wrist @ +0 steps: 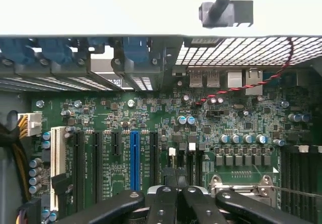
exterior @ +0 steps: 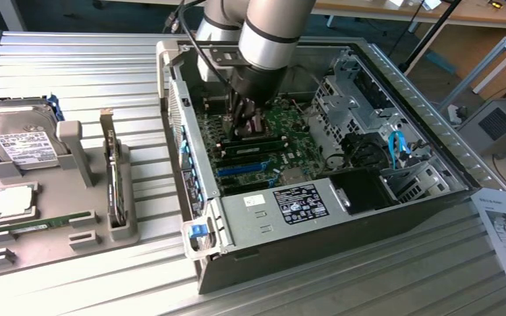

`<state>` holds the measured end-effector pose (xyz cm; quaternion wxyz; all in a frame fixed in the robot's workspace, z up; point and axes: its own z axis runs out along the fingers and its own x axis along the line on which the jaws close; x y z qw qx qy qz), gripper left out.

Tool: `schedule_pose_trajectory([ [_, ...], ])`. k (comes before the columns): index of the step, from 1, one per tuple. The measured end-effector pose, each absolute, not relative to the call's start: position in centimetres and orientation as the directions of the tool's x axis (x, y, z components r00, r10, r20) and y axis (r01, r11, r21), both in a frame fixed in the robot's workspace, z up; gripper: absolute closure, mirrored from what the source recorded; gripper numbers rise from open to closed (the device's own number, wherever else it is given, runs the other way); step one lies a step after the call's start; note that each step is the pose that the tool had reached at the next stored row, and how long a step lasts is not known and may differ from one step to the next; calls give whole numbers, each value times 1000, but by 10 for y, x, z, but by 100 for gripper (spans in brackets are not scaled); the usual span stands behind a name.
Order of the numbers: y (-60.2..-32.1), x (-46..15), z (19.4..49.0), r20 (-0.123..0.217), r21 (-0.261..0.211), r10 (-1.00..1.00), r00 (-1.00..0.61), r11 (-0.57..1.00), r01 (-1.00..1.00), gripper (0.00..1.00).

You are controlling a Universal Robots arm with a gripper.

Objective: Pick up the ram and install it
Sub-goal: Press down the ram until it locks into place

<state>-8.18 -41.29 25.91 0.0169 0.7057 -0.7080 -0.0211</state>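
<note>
Ram (exterior: pixel 37 226) on tray edge — gripper (exterior: pixel 250 125) shut in case.

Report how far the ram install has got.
Done: a ram stick sits in the motherboard beside the gripper, apparently slotted. In hand: nothing visible; the gripper is shut just over it. Left: full seating cannot be confirmed; a spare stick lies on the tray.

green motherboard (wrist: pixel 151 113) | blue slot (wrist: pixel 134 158) | green ram (exterior: pixel 37 226) | grey tray (exterior: pixel 51 250)

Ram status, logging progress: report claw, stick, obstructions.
Claw shut, over motherboard inside case. Ram on parts tray, untouched. Nothing blocking it.
</note>
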Motion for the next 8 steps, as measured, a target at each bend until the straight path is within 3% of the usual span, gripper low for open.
schedule_pose_trajectory([
  [8,-413,-82,273,-6,54,-1000,-3,3,-999,89],
])
